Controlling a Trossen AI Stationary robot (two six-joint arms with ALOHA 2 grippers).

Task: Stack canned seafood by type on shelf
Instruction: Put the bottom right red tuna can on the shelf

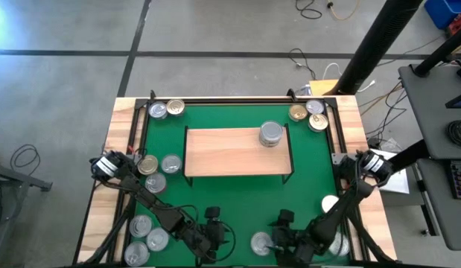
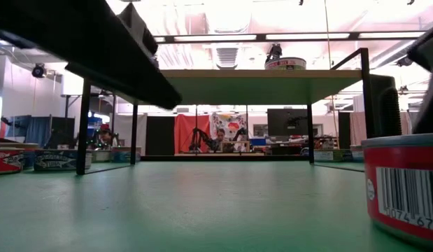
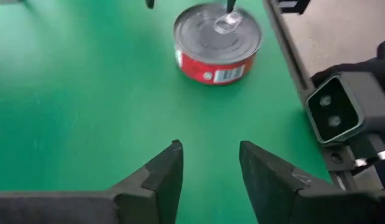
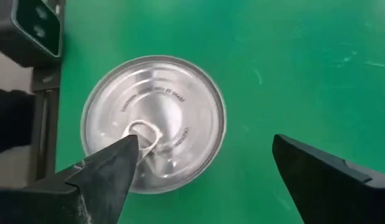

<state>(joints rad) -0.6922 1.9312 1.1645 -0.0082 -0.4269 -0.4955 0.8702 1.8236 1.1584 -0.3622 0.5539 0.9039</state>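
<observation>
Two stacked tins (image 1: 270,134) sit right of centre on the shelf (image 1: 223,152); right hand (image 4: 204,168) spread wide over a silver tin (image 4: 153,123), left hand (image 3: 211,171) part-open, empty

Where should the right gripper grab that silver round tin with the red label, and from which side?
Grip the silver round tin with the red label across its curved side wall, coming down at a slant from above. It lies flat, lid up, on the green mat, and the open right gripper already hangs over it.

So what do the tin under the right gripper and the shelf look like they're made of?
Tin: looks like bright silver metal, with a shiny ringed lid, a pull tab and stamped lettering. Shelf: its top looks like pale wood with faint grain; the thin black legs are probably metal.
</observation>
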